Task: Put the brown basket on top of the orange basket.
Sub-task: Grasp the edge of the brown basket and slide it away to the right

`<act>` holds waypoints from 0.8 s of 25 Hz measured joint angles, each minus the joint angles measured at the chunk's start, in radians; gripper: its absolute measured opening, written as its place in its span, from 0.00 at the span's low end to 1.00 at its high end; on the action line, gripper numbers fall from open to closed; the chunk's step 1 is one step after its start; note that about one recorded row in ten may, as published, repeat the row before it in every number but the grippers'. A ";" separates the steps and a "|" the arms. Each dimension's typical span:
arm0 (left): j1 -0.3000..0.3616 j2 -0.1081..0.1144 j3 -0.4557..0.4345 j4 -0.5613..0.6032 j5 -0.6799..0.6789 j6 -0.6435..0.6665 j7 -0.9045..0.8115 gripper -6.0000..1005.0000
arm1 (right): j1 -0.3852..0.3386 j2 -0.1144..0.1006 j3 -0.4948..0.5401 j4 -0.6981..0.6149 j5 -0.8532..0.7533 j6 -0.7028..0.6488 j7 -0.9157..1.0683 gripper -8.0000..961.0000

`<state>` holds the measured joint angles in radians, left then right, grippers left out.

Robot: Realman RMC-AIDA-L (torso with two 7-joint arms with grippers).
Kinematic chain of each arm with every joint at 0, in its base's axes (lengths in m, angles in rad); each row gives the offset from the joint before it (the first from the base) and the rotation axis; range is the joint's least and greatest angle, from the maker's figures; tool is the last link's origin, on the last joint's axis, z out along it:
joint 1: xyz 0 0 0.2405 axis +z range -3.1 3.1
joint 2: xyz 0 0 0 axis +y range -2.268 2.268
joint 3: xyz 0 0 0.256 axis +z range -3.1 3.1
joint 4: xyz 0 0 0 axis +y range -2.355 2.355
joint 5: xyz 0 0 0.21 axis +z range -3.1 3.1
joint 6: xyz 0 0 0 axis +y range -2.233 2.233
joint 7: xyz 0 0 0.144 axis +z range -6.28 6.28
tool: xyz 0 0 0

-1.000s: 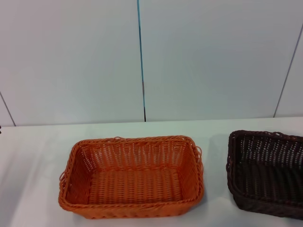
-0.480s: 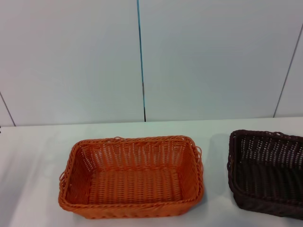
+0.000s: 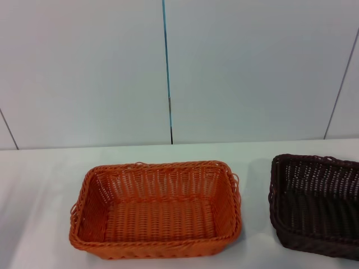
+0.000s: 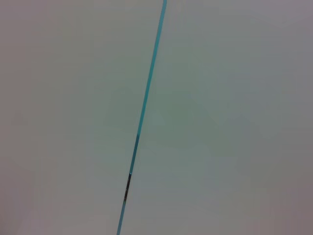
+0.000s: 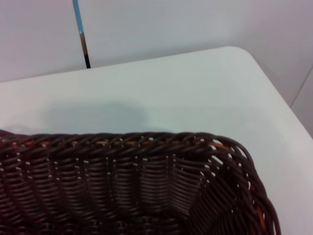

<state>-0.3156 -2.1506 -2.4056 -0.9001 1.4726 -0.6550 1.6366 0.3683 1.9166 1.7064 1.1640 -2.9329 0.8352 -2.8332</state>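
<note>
Orange basket sits mid-table; brown basket stands apart to its right, cut off by frame edge. Neither gripper visible, so finger state can't be told. Left wrist sees only wall.

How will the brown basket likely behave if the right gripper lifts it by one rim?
The brown basket looks open-weave and empty, so it is probably light. Its braided rim seems thick enough to pinch, though woven walls may flex a little. Held by one edge, its long body could tilt. Neither gripper is in view; the orange basket sits apart, to its left.
</note>
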 joint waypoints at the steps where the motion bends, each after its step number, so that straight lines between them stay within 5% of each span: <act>1: 0.000 0.000 -0.002 0.000 0.000 0.000 0.000 0.92 | 0.000 -0.001 0.000 0.005 0.000 0.002 0.000 0.95; 11: -0.003 0.000 -0.006 -0.001 0.000 0.000 -0.001 0.92 | -0.008 0.005 0.017 0.014 0.000 0.000 0.000 0.89; 16: -0.004 0.000 -0.006 -0.004 0.000 0.000 -0.002 0.92 | -0.010 0.008 0.025 0.014 0.001 -0.005 0.000 0.68; 20: -0.002 0.000 -0.007 -0.007 0.000 0.001 -0.002 0.92 | -0.011 0.013 0.025 0.004 0.002 -0.030 0.000 0.66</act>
<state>-0.3171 -2.1506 -2.4129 -0.9069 1.4726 -0.6545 1.6351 0.3568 1.9298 1.7319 1.1680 -2.9314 0.8050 -2.8332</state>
